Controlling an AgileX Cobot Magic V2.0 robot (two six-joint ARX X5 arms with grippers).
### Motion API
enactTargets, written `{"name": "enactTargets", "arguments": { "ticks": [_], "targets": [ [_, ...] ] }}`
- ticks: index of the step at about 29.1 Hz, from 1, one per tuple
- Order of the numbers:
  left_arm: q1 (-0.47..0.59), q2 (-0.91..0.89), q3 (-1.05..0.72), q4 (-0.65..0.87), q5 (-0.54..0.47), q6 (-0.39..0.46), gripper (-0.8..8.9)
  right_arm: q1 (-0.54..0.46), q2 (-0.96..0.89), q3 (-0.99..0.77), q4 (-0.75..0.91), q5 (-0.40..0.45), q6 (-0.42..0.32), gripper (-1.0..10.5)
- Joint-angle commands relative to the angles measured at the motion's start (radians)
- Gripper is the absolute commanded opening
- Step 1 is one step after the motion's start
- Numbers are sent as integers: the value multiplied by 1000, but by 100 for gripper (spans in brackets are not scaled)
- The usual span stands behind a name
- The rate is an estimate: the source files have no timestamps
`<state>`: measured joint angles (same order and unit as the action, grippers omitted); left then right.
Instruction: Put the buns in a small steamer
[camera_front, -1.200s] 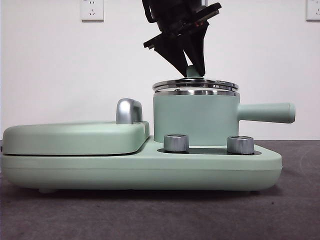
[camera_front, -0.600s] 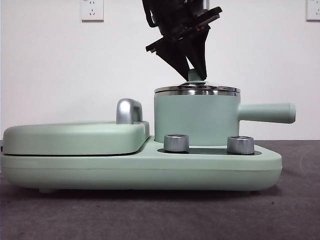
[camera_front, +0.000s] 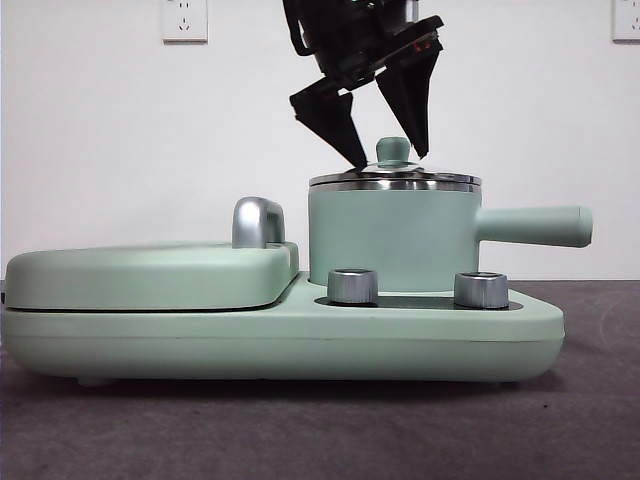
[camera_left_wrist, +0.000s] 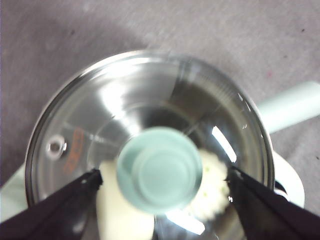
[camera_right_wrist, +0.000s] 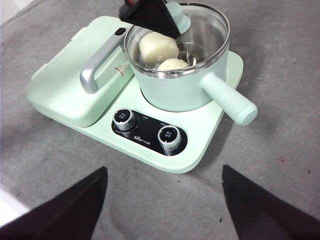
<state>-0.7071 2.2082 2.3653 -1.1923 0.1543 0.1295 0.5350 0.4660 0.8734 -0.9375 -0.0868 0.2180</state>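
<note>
front view first, and i'll place everything by the small steamer (camera_front: 393, 238). to its left lies the flat griddle lid (camera_front: 150, 276) with its chrome handle (camera_front: 257, 221) just beside the steamer wall. the steamer stands on the mint base unit (camera_front: 280, 335), and two chrome dials (camera_front: 352, 285) sit on the base just in front of it. the glass lid (camera_front: 394, 179) is seated on the steel rim, with its green knob (camera_front: 393, 150) upright in the middle. the steamer's side handle (camera_front: 533, 225) sticks out level to the right.

my left gripper (camera_front: 390, 155) hangs right over the steamer. its jaws are spread wide, one tip on each side of the knob, and neither touches it as far as i can see. from the left wrist the knob (camera_left_wrist: 160, 170) sits between the two black tips with clear gaps on both sides, so nothing is gripped.

the buns (camera_left_wrist: 212, 185) are inside the steamer, under the lid. through the glass i see the smooth one (camera_left_wrist: 120, 215) and the ridged one side by side; whether they touch i can't tell. from the right wrist both buns (camera_right_wrist: 158, 48) lie on the steamer floor.

my right gripper (camera_right_wrist: 162, 200) waits well away from the steamer, above bare table (camera_right_wrist: 280, 75), with its jaws parted and nothing between them.
</note>
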Motion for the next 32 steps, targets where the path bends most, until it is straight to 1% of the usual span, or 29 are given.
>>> {"name": "enactTargets", "arguments": {
  "ticks": [1,5,9,12,17,21,23,26,29,32],
  "targets": [
    [-6,-60,18,-40,0,-34,439,6,2,9,11,-3,15,362],
    [-6,-201,18,-143,0,-111,438,6,2,9,11,-3,15,362],
    [0,-381,-27,-222,0,-116,438,6,2,9,17,-3,14,362],
    [8,-577,-199,-228,0,-111,438,6,2,9,18,-5,14,362],
    [8,-808,-475,-217,0,-112,438,6,2,9,18,-19,9,362],
    [8,-1005,-730,-134,0,-164,438,6,2,9,18,-19,5,362],
    [12,-1105,-850,-63,0,-197,437,6,2,9,18,-21,5,362],
    [21,-1261,-1027,86,0,-233,437,6,2,9,21,-26,-3,362],
    [22,-1404,-1184,233,-1,-276,436,6,2,9,27,-56,-26,362],
    [22,-1515,-1308,327,-2,-322,437,6,2,9,43,-101,-27,362]
  ]
}}
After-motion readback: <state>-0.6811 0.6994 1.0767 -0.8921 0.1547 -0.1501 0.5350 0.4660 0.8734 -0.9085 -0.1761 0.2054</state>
